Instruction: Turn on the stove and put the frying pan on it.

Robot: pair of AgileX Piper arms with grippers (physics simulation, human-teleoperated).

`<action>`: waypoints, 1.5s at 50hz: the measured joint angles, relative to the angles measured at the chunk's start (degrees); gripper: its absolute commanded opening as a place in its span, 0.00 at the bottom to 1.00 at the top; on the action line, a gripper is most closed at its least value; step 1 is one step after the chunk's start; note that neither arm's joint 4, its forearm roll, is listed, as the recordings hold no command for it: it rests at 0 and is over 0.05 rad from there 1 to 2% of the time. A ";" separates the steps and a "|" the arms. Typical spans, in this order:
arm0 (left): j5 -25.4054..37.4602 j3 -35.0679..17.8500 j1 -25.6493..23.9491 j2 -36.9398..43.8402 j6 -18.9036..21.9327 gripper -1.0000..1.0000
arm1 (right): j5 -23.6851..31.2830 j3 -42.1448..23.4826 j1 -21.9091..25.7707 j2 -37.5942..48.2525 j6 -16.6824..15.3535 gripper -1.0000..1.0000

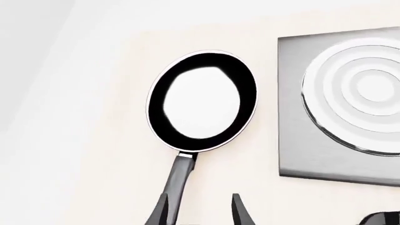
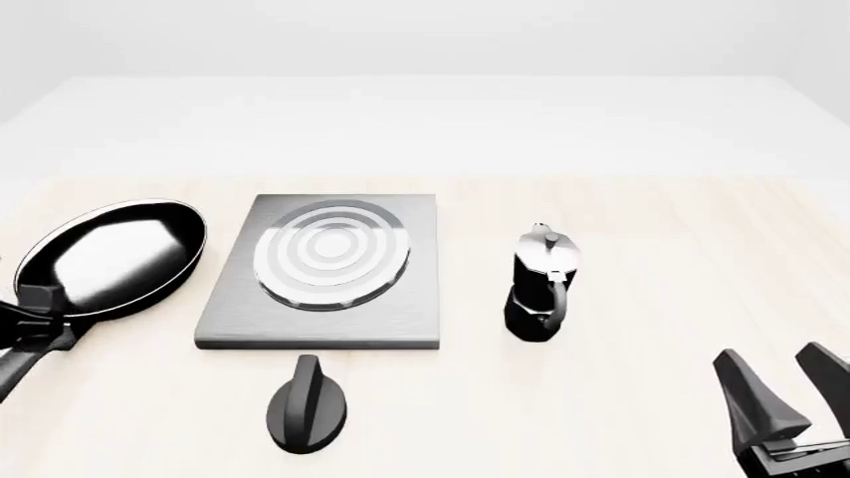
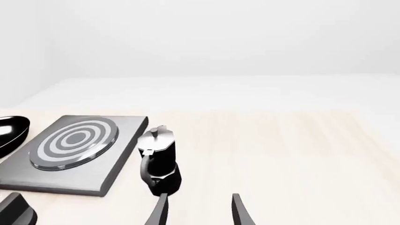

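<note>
Tabletop (image 2: 638,418) was pale light-wood grain against a plain white backdrop; stove (image 2: 325,269) lay flat centre-left with the black oval knob (image 2: 309,406) just in front of it and the moka pot (image 2: 542,284) to its right, apart from the slab. Frying pan (image 2: 113,257) sat on the table left of the stove, not on the burner. Left gripper (image 1: 200,213) straddled the pan handle, jaws parted and grip not confirmable, while right gripper (image 2: 783,393) hung released over bare table at near right.
</note>
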 measured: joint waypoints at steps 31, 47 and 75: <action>-5.44 -0.23 9.70 11.25 9.84 1.00 | -0.21 0.00 0.50 0.62 -0.09 1.00; -12.92 1.36 11.39 19.49 12.03 1.00 | -0.46 0.00 0.53 1.01 -0.36 1.00; -32.25 1.57 13.41 42.37 14.86 1.00 | -4.12 0.00 0.30 5.21 -0.80 1.00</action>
